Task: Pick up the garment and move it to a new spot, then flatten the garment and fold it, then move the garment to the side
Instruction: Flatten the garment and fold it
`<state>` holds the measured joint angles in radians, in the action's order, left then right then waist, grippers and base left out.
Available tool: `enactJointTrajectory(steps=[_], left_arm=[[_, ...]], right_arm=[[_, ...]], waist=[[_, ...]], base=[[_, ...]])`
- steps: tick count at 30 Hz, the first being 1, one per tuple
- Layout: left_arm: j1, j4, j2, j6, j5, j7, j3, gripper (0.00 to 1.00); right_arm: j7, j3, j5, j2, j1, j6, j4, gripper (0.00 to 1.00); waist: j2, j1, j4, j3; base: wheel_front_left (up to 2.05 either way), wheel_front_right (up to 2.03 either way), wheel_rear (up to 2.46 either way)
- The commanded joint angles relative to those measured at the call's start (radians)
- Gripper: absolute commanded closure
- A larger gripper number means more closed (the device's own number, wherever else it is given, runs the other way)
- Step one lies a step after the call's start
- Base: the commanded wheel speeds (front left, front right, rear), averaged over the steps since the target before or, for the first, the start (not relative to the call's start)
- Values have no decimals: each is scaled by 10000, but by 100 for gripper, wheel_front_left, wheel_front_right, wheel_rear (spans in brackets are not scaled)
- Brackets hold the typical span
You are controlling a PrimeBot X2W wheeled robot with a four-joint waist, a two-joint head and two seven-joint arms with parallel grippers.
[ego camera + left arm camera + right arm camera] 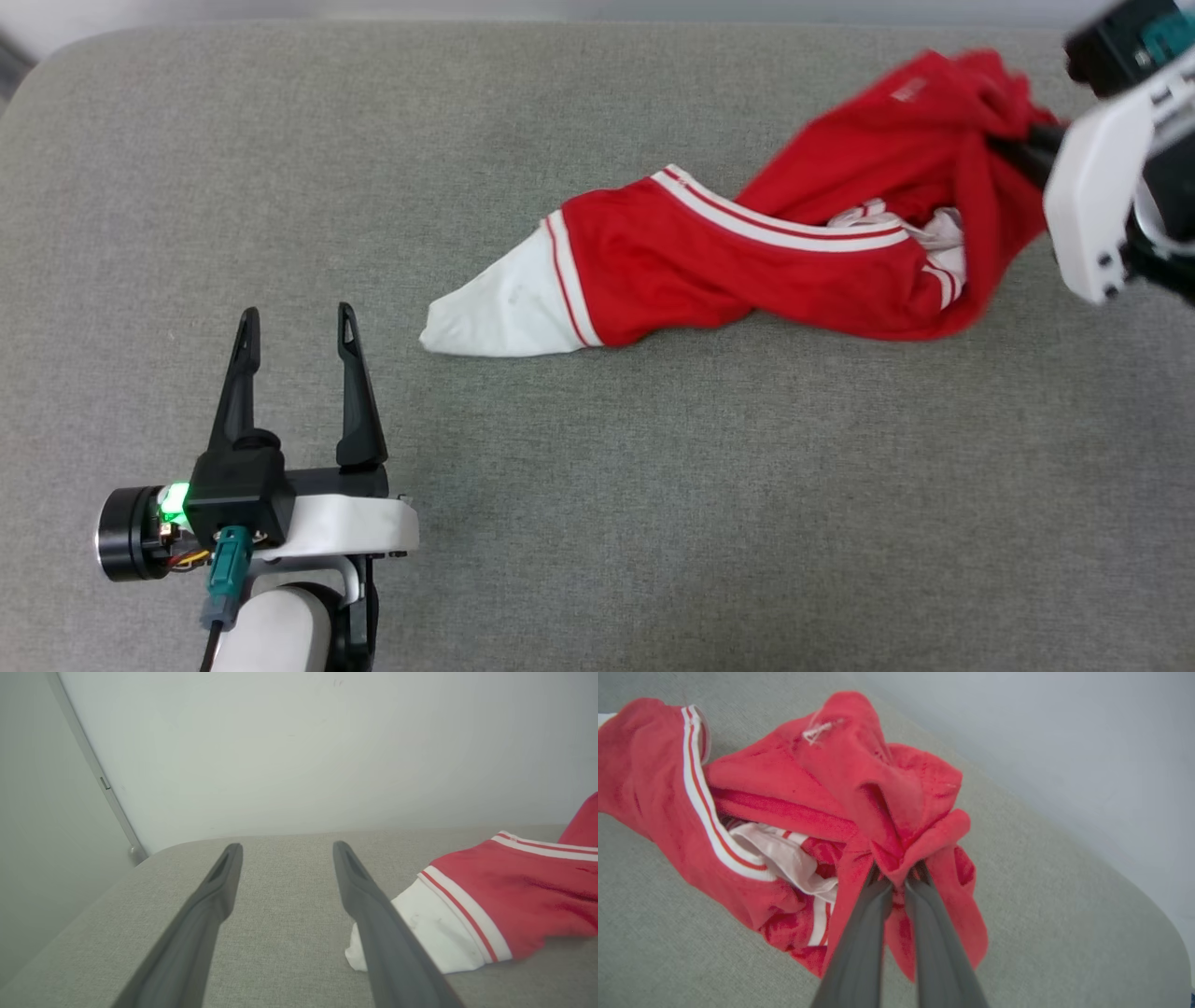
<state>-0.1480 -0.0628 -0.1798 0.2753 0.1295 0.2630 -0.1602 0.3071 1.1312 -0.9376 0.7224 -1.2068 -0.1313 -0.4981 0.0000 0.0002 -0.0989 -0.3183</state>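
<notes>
Two grippers, head view: garment [747, 252] lies long-axis left-to-right on the grey surface [597, 523]; right gripper [1018, 145] holds its right end.
Left wrist: I read left gripper [287, 845] wide apart, empty; white sleeve [439, 938] just right.
Right wrist: fingers [859, 933] clamped on bunched red cloth.

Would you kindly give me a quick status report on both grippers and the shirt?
Right gripper shut on the red T-shirt. Left gripper open, near its white sleeve. T-shirt crumpled on the grey fabric surface; nothing in the way.
</notes>
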Motion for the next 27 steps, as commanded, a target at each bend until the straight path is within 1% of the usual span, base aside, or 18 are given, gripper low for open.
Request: enactJointTrajectory(steps=[1, 5, 7, 10, 12, 13, 14, 17, 18, 21, 24, 27], left_arm=[[86, 4, 87, -71, -60, 24, 63, 0], [5, 101, 240, -232, -148, 25, 126, 0], [-16, 168, 311, -308, -198, 25, 171, 0], [-29, 276, 388, -434, -237, 25, 235, 0], [3, 339, 411, -485, -293, 25, 291, 0], [34, 379, 414, -521, -301, 25, 320, 0], [69, 420, 414, -531, -323, 25, 349, 0], [184, 563, 383, -619, -386, 25, 463, 0], [184, 563, 383, -619, -386, 25, 463, 0], [177, 648, 260, -713, -442, 25, 594, 0], [86, 736, 82, -815, -486, 25, 741, 0], [-172, 924, -163, -1020, -521, 25, 834, 0]], right_arm=[[52, 103, -96, 115, 566, 8, -503, 100], [214, 223, -591, -27, 1524, 10, -1807, 100], [276, 292, -883, -214, 2076, 10, -2437, 100], [-66, 224, -1189, -535, 2694, 14, -3255, 100], [-563, 179, -1176, -701, 2716, 14, -3487, 100], [-853, 139, -1184, -761, 2663, 14, -3522, 56], [-1189, 99, -1145, -789, 2571, 11, -3494, 0], [-2185, 96, -937, -727, 2284, 7, -3268, 0], [-2185, 96, -937, -727, 2284, 7, -3268, 0], [-3431, 23, -607, -561, 2089, 10, -3069, 0], [-4761, -271, -331, -534, 2061, 10, -2954, 0], [-5514, -723, 116, -604, 2125, 10, -2908, 0]], waist=[[0, -2, -49, -69], [0, -2, -140, -161], [0, -2, -163, -180], [0, -2, -182, -160], [0, -2, -155, -88], [0, -2, -131, -24], [0, -2, -104, 51], [0, -2, 3, 358], [0, -2, 3, 358], [0, -2, 115, 676], [0, -2, 235, 963], [0, -2, 351, 1169]], base=[[0, 0, 0], [0, 0, 0], [0, 0, 0], [0, 0, 0], [0, 0, 0], [0, 0, 0], [0, 0, 0], [0, 0, 0], [0, 0, 0], [0, 0, 0], [0, 0, 0], [0, 0, 0]])
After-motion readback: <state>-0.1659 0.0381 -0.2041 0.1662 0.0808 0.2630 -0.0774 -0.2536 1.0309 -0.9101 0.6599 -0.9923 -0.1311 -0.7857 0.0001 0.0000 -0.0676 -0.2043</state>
